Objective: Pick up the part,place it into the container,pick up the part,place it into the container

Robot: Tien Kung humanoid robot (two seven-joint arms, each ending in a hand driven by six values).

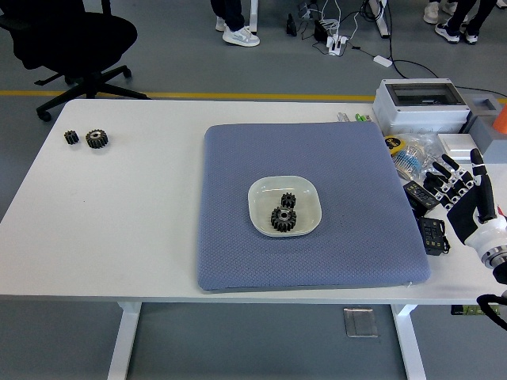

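Two black gears lie inside the white dish [261, 212] at the middle of the blue-grey pad [230, 166]: a larger gear [283, 219] on the near side and a smaller gear [287, 200] just beyond it, the two touching or nearly so. The dish is shallow with rounded corners and sits flat on the pad. The pad covers the centre and right of the white table [119, 214].

Two more black gears sit on the bare table top at the far left, well apart from the pad: a small one [71, 137] and a bigger one [97, 139] just to its right, close together.

Right hand [465, 194] is at the right edge of the view, over the table to the right of the pad. Fingers [448, 172] are spread and extended, pointing far-left, and hold nothing. It is well apart from the dish. The left arm is not visible.

Right side of the table, beyond and under the hand: a grey box [418, 105] with a clear lid at the far right corner, a black adapter [432, 234] near the pad's right edge, and a clutter of small items between them, too small to identify.

Beyond the table: a black office chair [75, 39] at far left, cables and a power strip [337, 43] on the grey floor, and shoes [238, 33] of people standing at the top edge.
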